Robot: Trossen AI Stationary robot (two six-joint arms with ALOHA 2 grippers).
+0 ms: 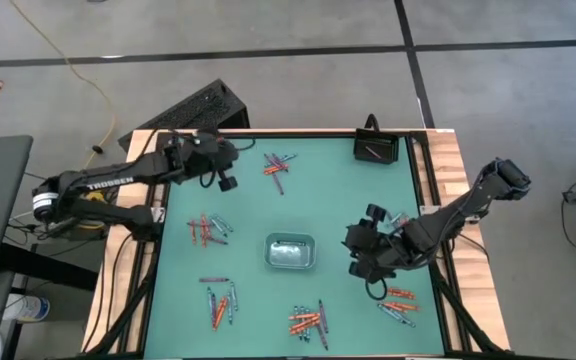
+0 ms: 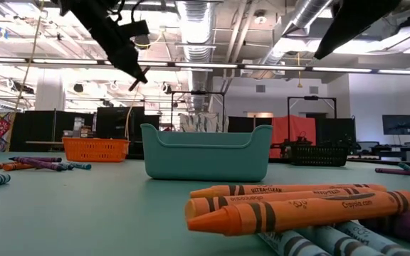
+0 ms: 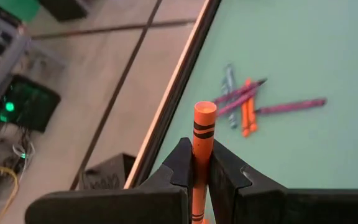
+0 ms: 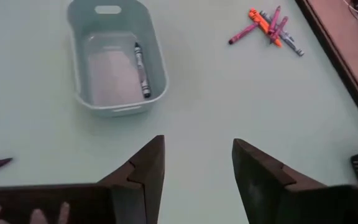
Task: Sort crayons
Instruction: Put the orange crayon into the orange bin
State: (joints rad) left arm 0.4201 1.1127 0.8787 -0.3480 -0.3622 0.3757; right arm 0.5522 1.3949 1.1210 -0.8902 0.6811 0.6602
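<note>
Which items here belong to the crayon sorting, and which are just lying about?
Part of the job:
- orange crayon clamped in the left gripper
- crayon piles scattered on the mat
- clear-grey tray, one crayon inside
- black tray
- right gripper, jaws open

Lying about:
- black box beyond the table
- yellow cable on the floor

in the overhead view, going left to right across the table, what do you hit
left pincer holding an orange crayon → clear tray mid-table → right pincer, open → black tray at the far corner
</note>
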